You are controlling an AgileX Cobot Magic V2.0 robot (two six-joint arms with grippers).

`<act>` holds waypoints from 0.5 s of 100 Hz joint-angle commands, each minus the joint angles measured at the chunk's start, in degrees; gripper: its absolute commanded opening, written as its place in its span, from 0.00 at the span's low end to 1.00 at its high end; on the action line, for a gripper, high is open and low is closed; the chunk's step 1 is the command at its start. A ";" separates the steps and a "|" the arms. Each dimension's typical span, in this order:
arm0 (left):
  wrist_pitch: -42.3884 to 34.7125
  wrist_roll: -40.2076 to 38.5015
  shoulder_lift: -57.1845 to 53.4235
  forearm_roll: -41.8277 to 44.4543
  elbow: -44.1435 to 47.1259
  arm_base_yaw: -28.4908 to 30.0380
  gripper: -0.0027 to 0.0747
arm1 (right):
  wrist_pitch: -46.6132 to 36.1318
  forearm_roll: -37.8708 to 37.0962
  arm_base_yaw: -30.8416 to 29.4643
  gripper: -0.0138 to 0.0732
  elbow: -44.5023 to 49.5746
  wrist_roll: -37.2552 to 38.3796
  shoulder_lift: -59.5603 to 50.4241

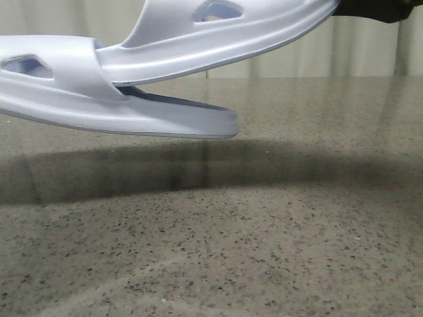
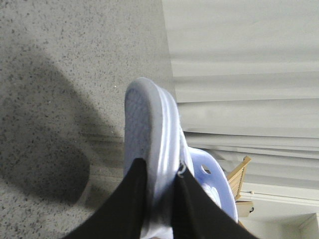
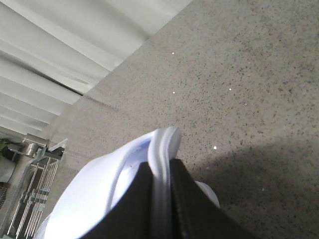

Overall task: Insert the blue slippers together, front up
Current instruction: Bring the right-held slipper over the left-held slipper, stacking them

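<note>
Two pale blue slippers hang in the air above the table, close to the front camera. The lower slipper (image 1: 132,112) comes in from the left, strap (image 1: 59,66) up and sole roughly level. The upper slipper (image 1: 218,33) slants down from the top right, and its end is tucked under the lower one's strap. My left gripper (image 2: 159,174) is shut on the lower slipper's sole (image 2: 149,119) and is out of the front view. My right gripper (image 3: 159,167) is shut on the upper slipper's sole edge (image 3: 162,142). Only its dark tip (image 1: 377,8) shows in front.
The speckled stone tabletop (image 1: 264,251) lies below, with the slippers' wide shadow (image 1: 198,165) across it. A pale curtain (image 1: 370,53) hangs behind the far edge. A wooden chair (image 2: 239,174) and a metal rack (image 3: 30,184) stand off the table.
</note>
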 commanded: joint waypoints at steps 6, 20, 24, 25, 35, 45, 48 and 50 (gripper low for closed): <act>12.70 0.96 0.34 -6.25 -1.98 -0.70 0.07 | 1.28 -2.86 2.47 0.05 -3.10 -0.75 0.52; 14.60 2.08 0.34 -7.72 -1.98 -0.70 0.07 | 1.03 -4.69 3.38 0.05 -4.10 -0.75 1.66; 15.05 2.21 0.34 -8.00 -1.98 -0.70 0.07 | 1.18 -4.81 3.49 0.05 -4.36 -0.75 2.12; 15.19 2.21 0.34 -8.00 -1.98 -0.70 0.07 | 1.34 -4.91 3.49 0.05 -4.38 -0.75 2.27; 16.03 2.29 0.34 -8.10 -1.98 -0.70 0.07 | 1.40 -4.84 3.49 0.05 -4.47 -0.75 3.00; 16.17 2.46 0.34 -8.14 -1.98 -0.70 0.07 | 1.28 -4.94 3.49 0.05 -4.47 -0.75 3.27; 16.17 2.46 0.34 -8.14 -1.98 -0.70 0.07 | 1.28 -5.22 3.49 0.05 -4.47 -0.75 3.27; 16.17 2.46 0.34 -8.14 -1.98 -0.70 0.07 | 1.28 -5.42 3.49 0.05 -4.47 -0.75 3.27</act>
